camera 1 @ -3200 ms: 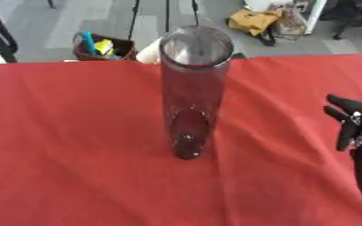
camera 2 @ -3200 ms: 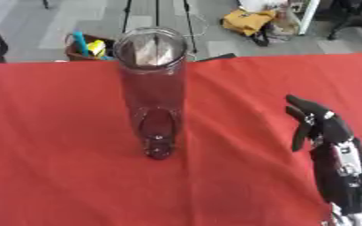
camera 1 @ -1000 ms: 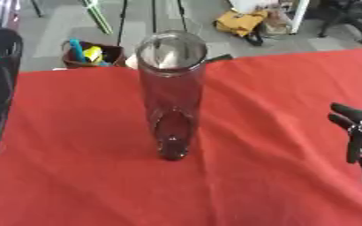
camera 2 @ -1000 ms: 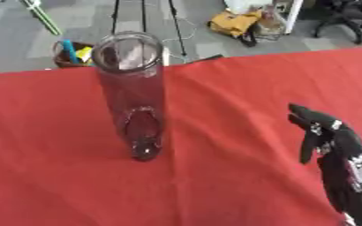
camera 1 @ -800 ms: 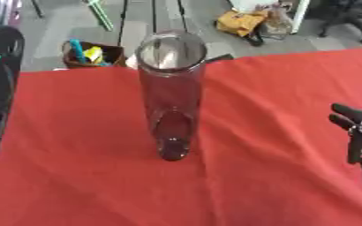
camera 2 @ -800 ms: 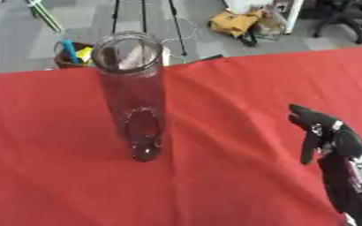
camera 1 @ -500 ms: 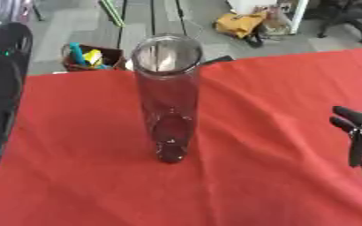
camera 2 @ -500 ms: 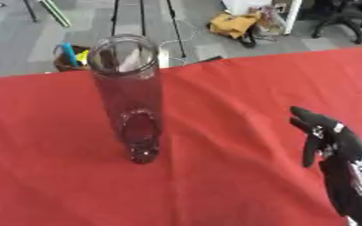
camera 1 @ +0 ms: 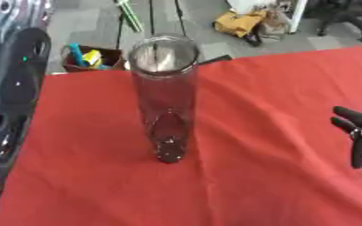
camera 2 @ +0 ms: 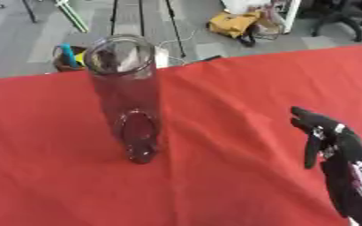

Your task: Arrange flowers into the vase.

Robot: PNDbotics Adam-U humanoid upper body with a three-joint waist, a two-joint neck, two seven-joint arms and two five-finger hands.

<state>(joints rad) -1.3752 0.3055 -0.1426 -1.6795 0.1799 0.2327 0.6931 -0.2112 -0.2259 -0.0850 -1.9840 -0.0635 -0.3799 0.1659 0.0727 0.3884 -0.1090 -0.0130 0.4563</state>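
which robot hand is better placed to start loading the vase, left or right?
Right, tentatively. The right robot hand is over the red cloth, empty, beside the upright vase. Only the left arm shows at the left edge, not its hand. No flowers are in view, so either must fetch one first.

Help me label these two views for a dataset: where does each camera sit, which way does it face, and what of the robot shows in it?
Left eye view: in the robot's head, looking down at the red table and the upright glass vase; a dark arm fills the left edge, the right hand shows at the right edge.
Right eye view: beside it in the head, same downward look; the right hand and forearm show more fully, no left arm.
Both share the vase, the table and the floor clutter beyond.
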